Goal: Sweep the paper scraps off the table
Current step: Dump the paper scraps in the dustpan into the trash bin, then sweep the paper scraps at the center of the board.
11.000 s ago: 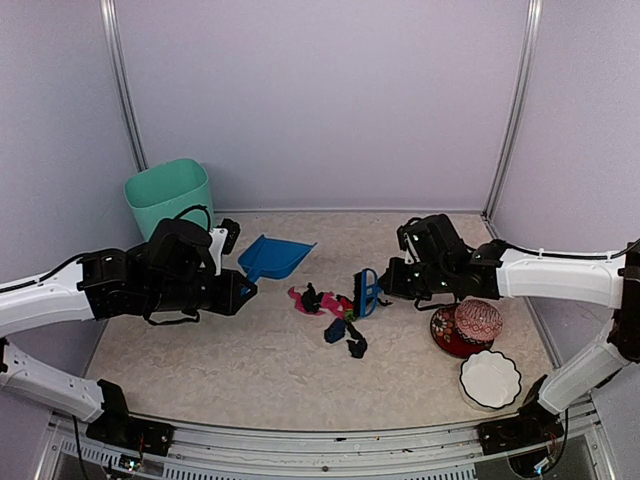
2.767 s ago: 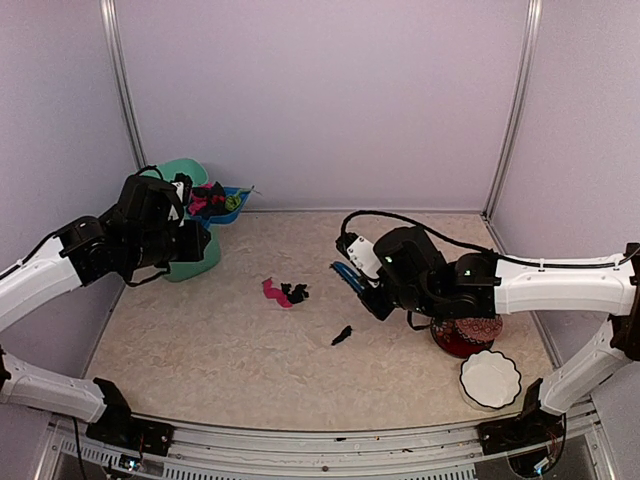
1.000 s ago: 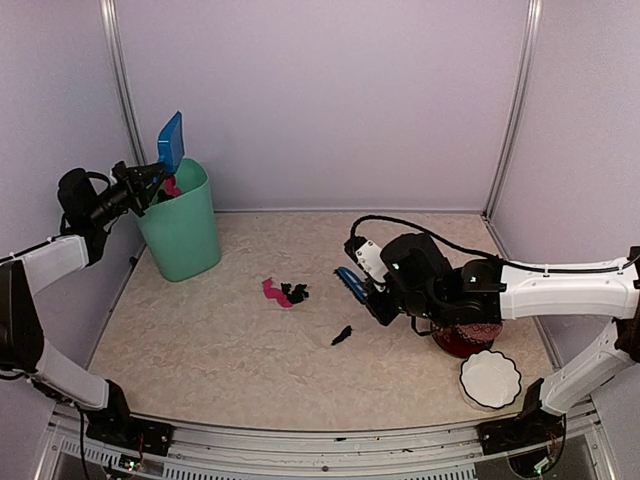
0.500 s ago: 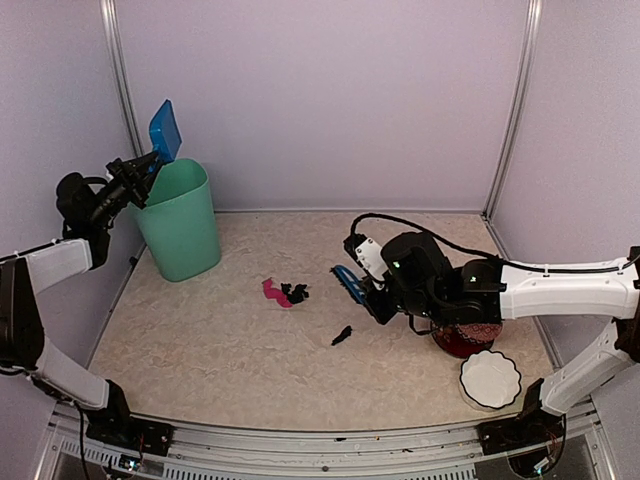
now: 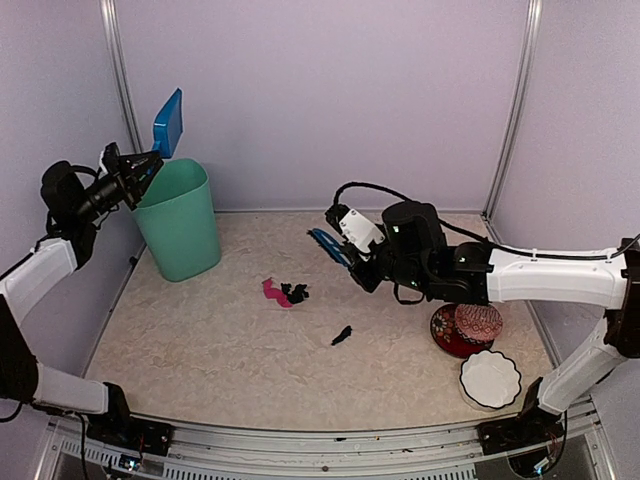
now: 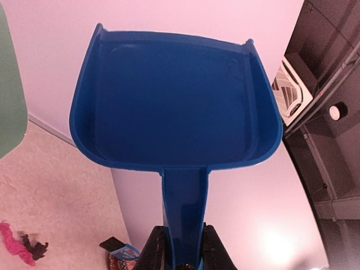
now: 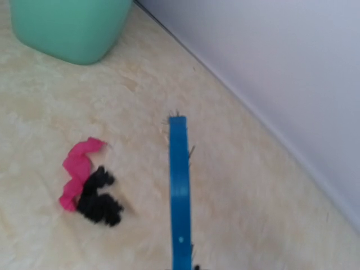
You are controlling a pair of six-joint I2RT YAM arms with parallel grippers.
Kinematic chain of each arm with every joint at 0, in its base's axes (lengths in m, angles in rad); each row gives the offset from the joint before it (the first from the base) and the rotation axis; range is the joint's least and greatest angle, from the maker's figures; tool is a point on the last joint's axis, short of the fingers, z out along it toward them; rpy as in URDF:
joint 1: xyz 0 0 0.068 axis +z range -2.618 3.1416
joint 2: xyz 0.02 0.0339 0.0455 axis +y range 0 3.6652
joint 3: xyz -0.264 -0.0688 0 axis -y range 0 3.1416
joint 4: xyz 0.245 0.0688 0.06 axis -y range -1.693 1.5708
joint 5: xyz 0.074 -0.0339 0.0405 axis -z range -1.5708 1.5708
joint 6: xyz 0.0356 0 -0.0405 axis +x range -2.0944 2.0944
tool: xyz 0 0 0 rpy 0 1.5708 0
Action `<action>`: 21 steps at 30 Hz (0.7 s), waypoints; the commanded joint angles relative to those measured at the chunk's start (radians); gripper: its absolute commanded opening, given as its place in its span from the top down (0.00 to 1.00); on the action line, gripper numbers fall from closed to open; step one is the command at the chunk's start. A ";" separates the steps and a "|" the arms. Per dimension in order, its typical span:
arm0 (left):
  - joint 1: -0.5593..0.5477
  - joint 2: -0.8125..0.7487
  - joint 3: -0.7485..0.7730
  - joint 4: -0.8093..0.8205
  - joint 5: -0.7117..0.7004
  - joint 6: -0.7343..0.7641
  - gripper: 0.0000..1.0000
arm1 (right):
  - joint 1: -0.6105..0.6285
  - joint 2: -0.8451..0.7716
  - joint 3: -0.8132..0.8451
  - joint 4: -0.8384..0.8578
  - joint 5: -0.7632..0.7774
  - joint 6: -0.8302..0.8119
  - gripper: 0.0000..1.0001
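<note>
Three paper scraps lie on the beige table (image 5: 220, 360): a pink one (image 5: 271, 292) touching a black one (image 5: 296, 293), and a small black one (image 5: 342, 335) nearer the front. In the right wrist view the pink scrap (image 7: 77, 171) and the black scrap (image 7: 98, 201) sit left of the blue brush (image 7: 180, 191). My left gripper (image 5: 140, 172) is shut on the handle of the blue dustpan (image 6: 174, 107), which is empty and tipped up above the green bin (image 5: 180, 215). My right gripper (image 5: 360, 262) is shut on the blue brush (image 5: 328, 245), held above the table behind and to the right of the scraps.
A red-patterned bowl (image 5: 445, 335) holding a ball (image 5: 478, 320) stands at the right, with a white fluted bowl (image 5: 490, 380) in front of it. The green bin (image 7: 67, 28) stands in the back left corner against the pale walls.
The right arm has lifted the brush back and to the left, away from the small black scrap. The left arm has lifted the dustpan and tipped it up over the bin.
</note>
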 commanded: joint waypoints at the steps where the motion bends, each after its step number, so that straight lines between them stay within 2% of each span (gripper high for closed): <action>1: -0.007 -0.077 0.043 -0.276 0.050 0.310 1.00 | -0.041 0.091 0.056 0.123 -0.143 -0.251 1.00; 4: -0.014 -0.124 0.073 -0.502 0.035 0.484 1.00 | -0.064 0.173 0.102 0.137 -0.193 -0.385 1.00; 10: -0.062 -0.218 0.123 -0.831 -0.071 0.777 1.00 | -0.096 0.339 0.222 0.132 -0.248 -0.572 1.00; 16: -0.169 -0.269 0.153 -1.046 -0.267 0.962 1.00 | -0.108 0.518 0.375 0.120 -0.296 -0.698 1.00; 21: -0.287 -0.305 0.162 -1.145 -0.452 1.018 1.00 | -0.108 0.659 0.496 0.066 -0.277 -0.808 1.00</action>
